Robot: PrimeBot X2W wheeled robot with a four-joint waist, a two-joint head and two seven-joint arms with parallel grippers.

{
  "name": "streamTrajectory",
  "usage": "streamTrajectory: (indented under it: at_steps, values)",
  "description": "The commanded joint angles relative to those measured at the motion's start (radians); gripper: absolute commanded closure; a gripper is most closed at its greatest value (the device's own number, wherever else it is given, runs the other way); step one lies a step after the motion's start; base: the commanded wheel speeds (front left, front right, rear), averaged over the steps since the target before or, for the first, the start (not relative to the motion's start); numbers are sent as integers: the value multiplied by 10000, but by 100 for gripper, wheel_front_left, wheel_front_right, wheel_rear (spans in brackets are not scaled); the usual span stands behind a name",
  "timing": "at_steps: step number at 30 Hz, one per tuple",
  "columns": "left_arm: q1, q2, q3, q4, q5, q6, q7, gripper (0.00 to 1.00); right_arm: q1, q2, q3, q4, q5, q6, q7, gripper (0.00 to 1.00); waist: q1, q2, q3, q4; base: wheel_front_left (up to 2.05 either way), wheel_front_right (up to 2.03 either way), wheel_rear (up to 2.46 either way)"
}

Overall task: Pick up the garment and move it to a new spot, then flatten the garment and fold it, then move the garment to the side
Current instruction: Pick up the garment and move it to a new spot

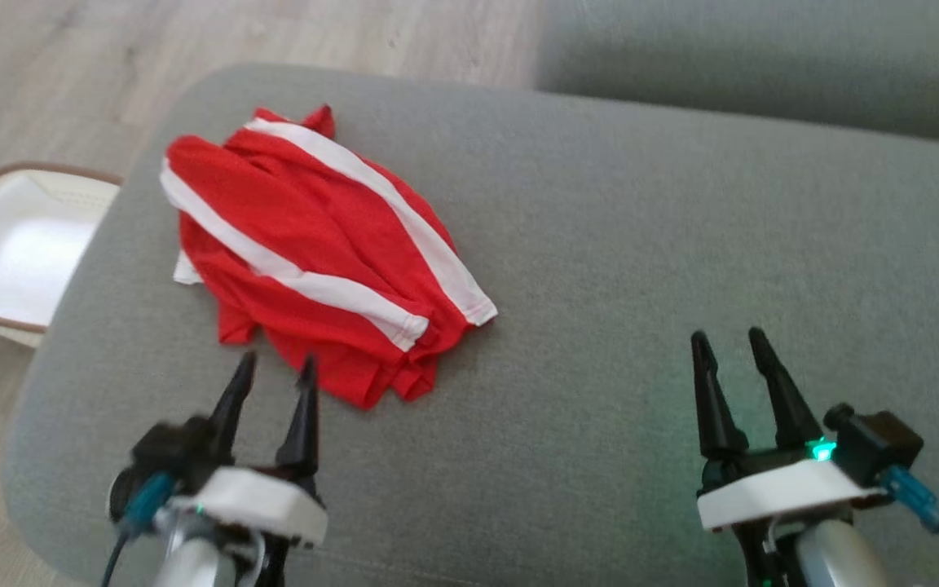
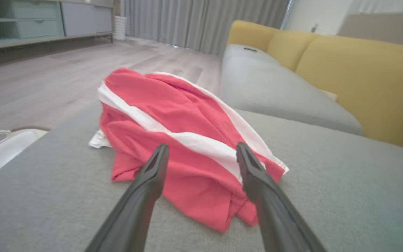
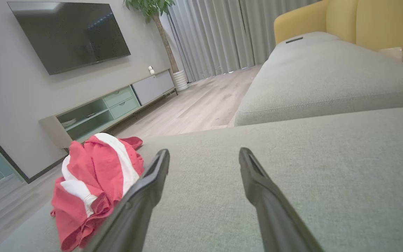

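Position. The garment (image 1: 315, 253), red with white stripes, lies crumpled in several layers on the left part of the grey cushion (image 1: 641, 244), close to its left edge. A white basket (image 1: 46, 169) stands on the floor (image 1: 70, 65) just beyond that edge.

Grippers. The left gripper (image 1: 277, 363) is released and empty, fingers spread, its tips just beside the near hem of the garment. The right gripper (image 1: 727, 336) is also released and empty, over bare cushion, well apart from the garment.

Risks, as judged:
- The overlapping folds could let the fingers close on one loose layer alone. The rest would then trail and bunch on the lift.
- A pinch through the whole stack would lock the layers together and hinder flattening.
- A push or a drag to the left could send the cloth off the cushion into the basket or onto the floor.
- Fingers brought down too low could snag the cushion fabric.
- With the right gripper so far off, a one-sided lift would leave the garment hanging twisted.

Markings. No brand or writing is readable. A small white tab (image 1: 186, 273) at the garment's left edge may be a label, but it is too small to tell.
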Motion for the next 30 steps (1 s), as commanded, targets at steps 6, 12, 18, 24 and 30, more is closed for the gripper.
streamTrajectory:
  at_steps: [6,12,18,24,30]
  values:
    - [-2057,615,-84,1359,483,-340,343,0,-708,-70,34,-407,-314,-7,-109,0,-1,0,888,-699,0,0,0]
    - [-3223,1150,-516,2608,724,-574,1083,0,-966,-70,-128,-454,-361,-7,-109,0,-1,0,1343,-1107,0,0,0]
    - [-3890,1326,-794,3475,736,-668,1226,0,-1145,-70,-60,-463,-333,-7,-109,0,-1,0,1683,-1397,0,0,0]
    - [-4345,1486,-1169,4328,942,-707,1315,0,-1291,-70,-10,-428,-343,-7,-109,0,-1,0,1911,-1575,0,0,0]
    - [-4456,1509,-1120,4617,838,-625,615,100,-1290,-70,-32,-348,-312,-7,-109,0,-1,0,1737,-1692,0,0,0]
